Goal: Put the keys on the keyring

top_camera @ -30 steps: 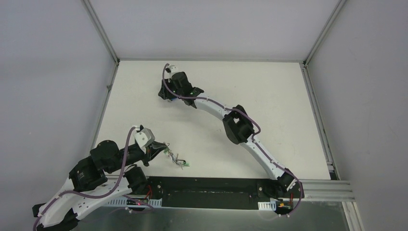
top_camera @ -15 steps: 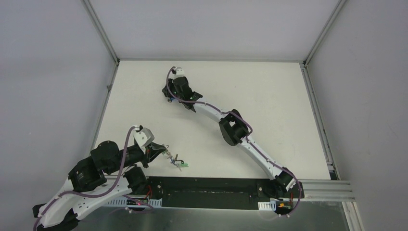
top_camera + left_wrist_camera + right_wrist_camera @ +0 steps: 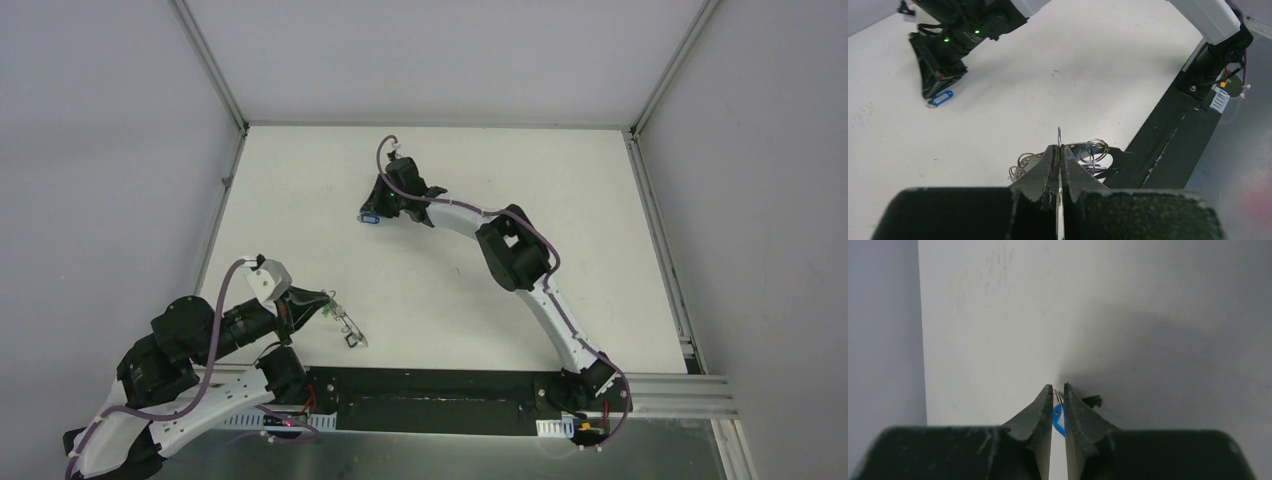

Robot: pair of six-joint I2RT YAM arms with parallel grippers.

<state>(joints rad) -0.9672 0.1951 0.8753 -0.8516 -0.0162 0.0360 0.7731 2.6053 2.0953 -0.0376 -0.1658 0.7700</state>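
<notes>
— Left gripper [image 3: 1060, 147], close to the base: what's it doing?
— Clamped tight on the keyring [image 3: 1059, 134] wire. A bunch of keys [image 3: 1089, 152] hangs from it already, just beyond the tips.
— And farther out?
— Right gripper [image 3: 1058, 390], jaws nearly together, pinches the blue key [image 3: 1058, 418] down on the table [image 3: 560, 200]. That one isn't threaded yet. No container shows.
</notes>
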